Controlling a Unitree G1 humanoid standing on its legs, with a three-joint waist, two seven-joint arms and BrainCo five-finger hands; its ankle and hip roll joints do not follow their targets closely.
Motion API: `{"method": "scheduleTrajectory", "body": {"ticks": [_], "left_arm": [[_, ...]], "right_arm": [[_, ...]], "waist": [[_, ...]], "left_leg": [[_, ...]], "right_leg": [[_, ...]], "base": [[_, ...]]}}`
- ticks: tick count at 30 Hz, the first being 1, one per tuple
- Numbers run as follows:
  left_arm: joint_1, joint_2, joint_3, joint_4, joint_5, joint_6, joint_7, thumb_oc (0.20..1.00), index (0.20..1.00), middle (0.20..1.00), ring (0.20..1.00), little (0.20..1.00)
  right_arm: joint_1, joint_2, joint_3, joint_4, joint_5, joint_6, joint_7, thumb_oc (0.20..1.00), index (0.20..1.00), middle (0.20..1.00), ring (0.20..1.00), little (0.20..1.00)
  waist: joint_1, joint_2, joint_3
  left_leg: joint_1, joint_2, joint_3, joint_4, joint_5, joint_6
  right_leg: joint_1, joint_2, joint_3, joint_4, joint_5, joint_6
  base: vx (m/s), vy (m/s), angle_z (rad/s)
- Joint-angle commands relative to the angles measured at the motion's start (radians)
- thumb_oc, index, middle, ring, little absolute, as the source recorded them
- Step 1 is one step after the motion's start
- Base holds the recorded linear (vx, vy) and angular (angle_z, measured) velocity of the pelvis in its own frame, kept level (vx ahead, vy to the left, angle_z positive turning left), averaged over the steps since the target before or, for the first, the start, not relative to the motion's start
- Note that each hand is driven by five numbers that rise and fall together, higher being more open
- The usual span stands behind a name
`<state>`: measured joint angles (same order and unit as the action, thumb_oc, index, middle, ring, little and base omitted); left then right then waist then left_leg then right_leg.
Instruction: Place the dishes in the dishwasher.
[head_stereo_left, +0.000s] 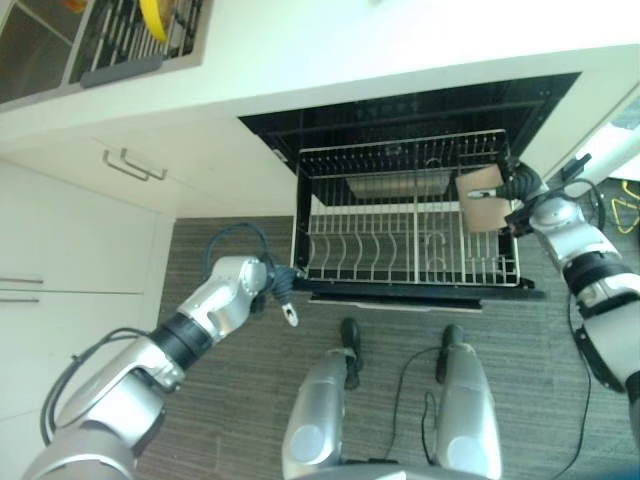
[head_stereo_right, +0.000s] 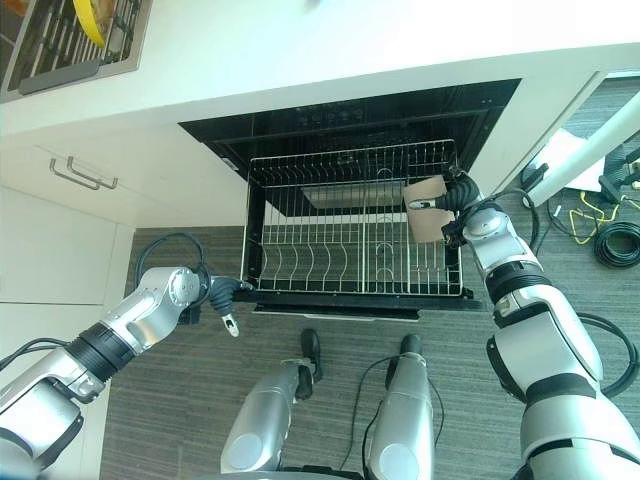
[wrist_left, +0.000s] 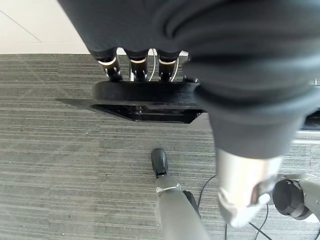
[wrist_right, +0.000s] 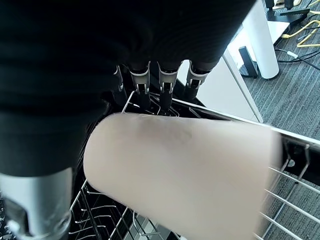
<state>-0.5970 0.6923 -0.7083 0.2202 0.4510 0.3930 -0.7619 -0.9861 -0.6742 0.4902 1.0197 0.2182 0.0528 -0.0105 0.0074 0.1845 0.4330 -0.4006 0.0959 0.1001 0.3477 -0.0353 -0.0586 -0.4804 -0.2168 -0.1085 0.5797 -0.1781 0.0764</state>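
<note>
grey floor (head_stereo_left: 230, 400) below; tan cup (head_stereo_right: 427, 208) is between right hand's open fingers at rack's (head_stereo_left: 400, 235) 3 o'clock edge; left hand (head_stereo_right: 222, 292) hangs straight-fingered by dishwasher door (wrist_left: 145, 102).

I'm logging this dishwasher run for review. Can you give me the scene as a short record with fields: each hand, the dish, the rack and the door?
right hand: fingers spread open round a beige cup, which rests in the right side of the rack
left hand: by the front left corner of the dishwasher door, holding nothing
dishwasher rack: pulled out over the open door, wire tines bare but for the cup
cup position: in the right side of the rack, set down
countertop rack: holds a yellow dish
</note>
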Motion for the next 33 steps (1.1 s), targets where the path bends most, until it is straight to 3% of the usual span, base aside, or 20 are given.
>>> {"method": "scheduleTrajectory", "body": {"ticks": [1,11,13,15,18,20,23,25,27,30,31,33], "left_arm": [[0.342,0.059,-0.167,0.000,-0.096,0.043,-0.148,1.000,1.000,1.000,1.000,1.000],[0.373,0.093,-0.102,-0.062,-0.126,0.054,-0.068,1.000,1.000,1.000,1.000,1.000],[0.397,0.110,-0.060,-0.105,-0.200,0.007,0.027,1.000,1.000,1.000,1.000,1.000],[0.411,0.133,0.035,-0.194,-0.381,-0.098,0.227,1.000,1.000,1.000,1.000,1.000],[0.441,0.187,0.237,-0.360,-0.525,-0.151,0.353,1.000,1.000,1.000,1.000,1.000],[0.433,0.206,0.314,-0.396,-0.578,-0.175,0.384,1.000,1.000,1.000,1.000,1.000],[0.381,0.217,0.517,-0.433,-0.775,-0.247,0.449,1.000,1.000,1.000,1.000,1.000],[0.381,0.212,0.556,-0.440,-0.803,-0.275,0.459,1.000,1.000,1.000,1.000,1.000],[0.394,0.159,0.656,-0.447,-0.857,-0.388,0.525,1.000,1.000,1.000,1.000,1.000],[0.438,0.056,0.733,-0.464,-0.862,-0.539,0.588,1.000,1.000,1.000,1.000,1.000],[0.469,-0.003,0.769,-0.480,-0.861,-0.647,0.638,1.000,1.000,1.000,1.000,1.000],[0.488,-0.048,0.796,-0.494,-0.864,-0.692,0.649,1.000,1.000,1.000,1.000,1.000]], "right_arm": [[-0.092,-0.011,-0.069,0.014,0.041,-0.046,-0.029,1.000,1.000,1.000,1.000,1.000],[-0.085,-0.058,-0.088,-0.143,0.112,-0.032,-0.090,1.000,1.000,1.000,1.000,1.000],[-0.049,-0.074,-0.119,-0.234,0.135,-0.033,-0.115,1.000,1.000,1.000,1.000,1.000],[0.025,-0.080,-0.173,-0.411,0.142,-0.028,-0.157,1.000,1.000,1.000,1.000,1.000],[0.229,-0.087,-0.300,-0.698,0.147,-0.030,-0.188,1.000,1.000,1.000,1.000,1.000],[0.287,-0.086,-0.339,-0.782,0.152,-0.035,-0.204,1.000,1.000,1.000,1.000,1.000],[0.442,-0.048,-0.433,-0.964,0.148,-0.056,-0.237,1.000,1.000,1.000,1.000,1.000],[0.482,-0.032,-0.456,-0.999,0.138,-0.062,-0.235,1.000,1.000,1.000,1.000,1.000],[0.583,0.035,-0.506,-1.068,0.069,-0.091,-0.217,1.000,1.000,1.000,1.000,1.000],[0.664,0.061,-0.547,-1.119,0.014,-0.088,-0.191,1.000,1.000,1.000,1.000,1.000],[0.710,0.075,-0.583,-1.152,0.022,-0.101,-0.192,1.000,1.000,1.000,1.000,1.000],[0.746,0.098,-0.615,-1.182,0.032,-0.111,-0.186,1.000,1.000,1.000,1.000,1.000]], "waist": [[0.055,-0.044,0.023],[0.040,-0.050,0.025],[0.031,-0.053,0.025],[0.021,-0.058,0.028],[0.010,-0.063,0.023],[0.007,-0.067,0.023],[-0.004,-0.089,0.015],[-0.007,-0.096,0.011],[-0.015,-0.118,0.001],[-0.014,-0.141,-0.015],[-0.013,-0.153,-0.031],[-0.014,-0.162,-0.045]], "left_leg": [[-0.057,0.011,-0.047,0.126,-0.113,0.012],[-0.047,0.021,-0.036,0.129,-0.110,0.012],[-0.041,0.025,-0.031,0.121,-0.105,0.009],[-0.030,0.027,-0.022,0.107,-0.098,0.012],[-0.014,0.023,-0.017,0.091,-0.093,0.020],[-0.006,0.022,-0.015,0.083,-0.090,0.020],[0.015,0.019,-0.010,0.063,-0.087,0.019],[0.021,0.020,-0.009,0.059,-0.088,0.018],[0.039,0.023,-0.007,0.050,-0.093,0.016],[0.075,0.028,-0.003,0.023,-0.091,0.011],[0.102,0.034,0.002,-0.016,-0.073,0.007],[0.121,0.038,0.006,-0.038,-0.068,0.004]], "right_leg": [[0.008,-0.012,-0.018,-0.063,-0.002,0.002],[0.019,-0.001,-0.013,-0.063,-0.003,-0.007],[0.025,0.005,-0.008,-0.068,-0.003,-0.006],[0.033,0.013,-0.002,-0.079,0.002,-0.004],[0.047,0.014,0.000,-0.095,0.016,0.001],[0.056,0.014,-0.002,-0.105,0.021,0.003],[0.077,0.017,-0.004,-0.124,0.026,0.003],[0.083,0.018,-0.005,-0.129,0.026,0.003],[0.102,0.023,-0.006,-0.140,0.023,0.001],[0.138,0.029,-0.018,-0.164,0.022,-0.002],[0.165,0.038,-0.027,-0.195,0.032,-0.003],[0.185,0.043,-0.033,-0.211,0.032,-0.003]], "base": [[0.05,0.010,0.00],[0.01,0.003,-0.01],[0.01,0.027,-0.10],[0.00,0.014,-0.03],[0.00,0.000,0.01],[0.00,-0.014,0.05],[0.00,-0.041,0.02],[0.01,-0.037,-0.01],[0.02,-0.074,-0.03],[0.03,-0.097,-0.06],[0.06,-0.124,-0.05],[0.03,-0.094,0.04]]}}
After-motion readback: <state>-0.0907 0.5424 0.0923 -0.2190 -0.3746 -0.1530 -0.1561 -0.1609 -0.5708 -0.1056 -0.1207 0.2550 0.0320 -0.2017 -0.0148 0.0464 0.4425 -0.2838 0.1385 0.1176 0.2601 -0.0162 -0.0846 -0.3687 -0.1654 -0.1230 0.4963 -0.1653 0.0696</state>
